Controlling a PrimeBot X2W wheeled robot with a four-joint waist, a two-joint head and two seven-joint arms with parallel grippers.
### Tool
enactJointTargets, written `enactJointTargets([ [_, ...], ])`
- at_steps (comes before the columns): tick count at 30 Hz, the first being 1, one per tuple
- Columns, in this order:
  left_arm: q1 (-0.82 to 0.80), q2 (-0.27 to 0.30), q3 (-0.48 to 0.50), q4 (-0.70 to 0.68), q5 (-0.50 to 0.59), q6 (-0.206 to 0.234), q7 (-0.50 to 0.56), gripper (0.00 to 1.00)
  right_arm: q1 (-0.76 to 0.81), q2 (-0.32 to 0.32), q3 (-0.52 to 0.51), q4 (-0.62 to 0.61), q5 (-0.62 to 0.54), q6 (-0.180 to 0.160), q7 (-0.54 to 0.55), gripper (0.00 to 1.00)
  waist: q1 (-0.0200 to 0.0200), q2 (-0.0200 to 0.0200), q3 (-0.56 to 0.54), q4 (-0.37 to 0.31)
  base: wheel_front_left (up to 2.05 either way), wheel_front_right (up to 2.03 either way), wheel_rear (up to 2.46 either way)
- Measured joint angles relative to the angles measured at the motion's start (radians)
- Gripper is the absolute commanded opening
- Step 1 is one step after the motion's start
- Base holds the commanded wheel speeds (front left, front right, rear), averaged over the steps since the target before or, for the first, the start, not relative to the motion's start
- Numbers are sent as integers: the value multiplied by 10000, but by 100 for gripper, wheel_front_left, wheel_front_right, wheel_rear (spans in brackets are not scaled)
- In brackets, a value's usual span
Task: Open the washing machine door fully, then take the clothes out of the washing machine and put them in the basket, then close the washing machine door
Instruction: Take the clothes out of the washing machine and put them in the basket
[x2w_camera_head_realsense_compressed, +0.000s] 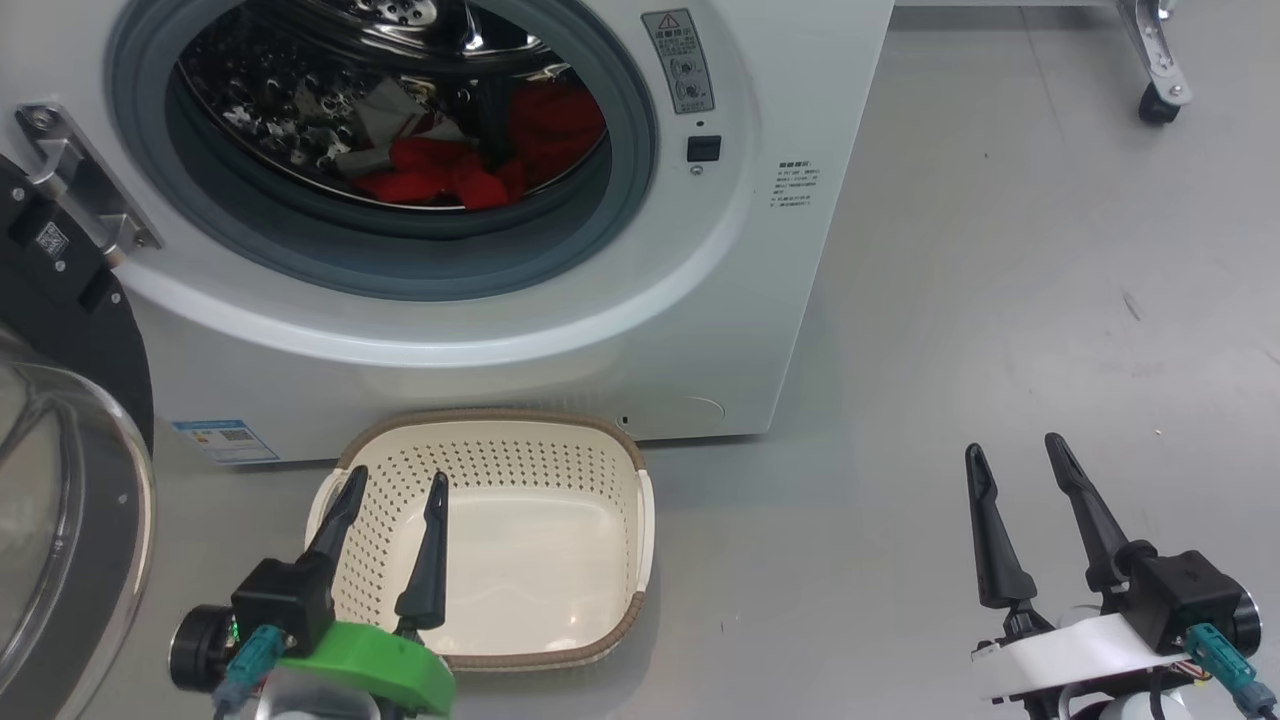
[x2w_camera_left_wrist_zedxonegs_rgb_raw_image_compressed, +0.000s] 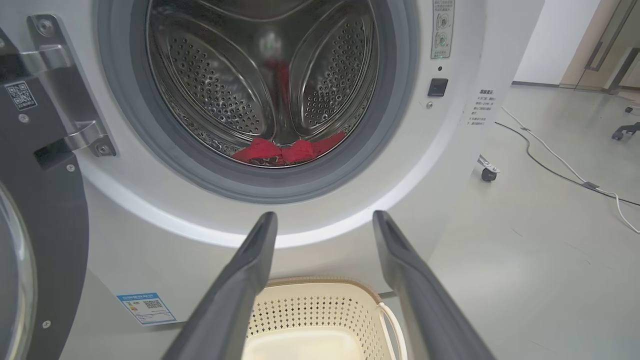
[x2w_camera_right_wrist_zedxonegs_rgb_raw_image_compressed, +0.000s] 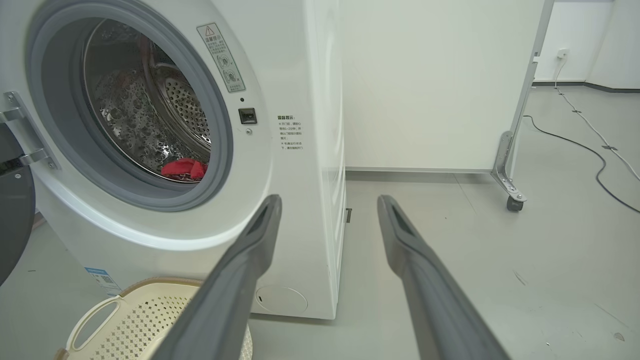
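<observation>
Now the door (x2w_camera_head_realsense_compressed: 70, 330) hangs swung out at the far left of the head view, and the washing machine (x2w_camera_head_realsense_compressed: 600, 340) shows its round mouth across the upper left. Low and to the right in the drum (x2w_camera_head_realsense_compressed: 290, 110) lie the clothes (x2w_camera_head_realsense_compressed: 470, 165), a red heap stretched roughly left to right behind the grey rubber lip (x2w_camera_head_realsense_compressed: 400, 260).

Both grippers are spread wide and hold nothing. The left gripper (x2w_camera_head_realsense_compressed: 398, 475) hovers over the basket (x2w_camera_head_realsense_compressed: 500, 415), which sits just beside the machine's foot. The clothes lie straight up the frame from its fingers, so this arm looks the nearer. The right gripper (x2w_camera_head_realsense_compressed: 1013, 445) sits at the lower right over the floor (x2w_camera_head_realsense_compressed: 1000, 250), well apart.

A reach must pass over the rubber lip and keep off the hinge (x2w_camera_head_realsense_compressed: 80, 180) at the left. Rightward there is open room.
</observation>
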Motion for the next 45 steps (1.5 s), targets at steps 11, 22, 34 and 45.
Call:
enactJointTargets([
  [11,-1070,-13,77,621,-644,-265,763,100,-543,-8,401,-418,21,4,-2,100,0,0,1143,-341,0,0,0],
  [22,-2949,393,560,1154,-1108,-531,2088,100,-1328,-19,1118,-807,550,2,-2,100,0,0,2384,-1031,0,0,0],
  [34,-6243,2084,1319,1298,-2044,-874,4905,100,-2641,-36,2102,-928,1697,-203,-2,100,0,0,4099,-2374,0,0,0],
  [45,-8143,2941,1735,1327,-2307,-953,6305,100,-2896,-36,2429,-913,2119,-466,-2,100,1,0,4692,-3253,0,0,0],
])
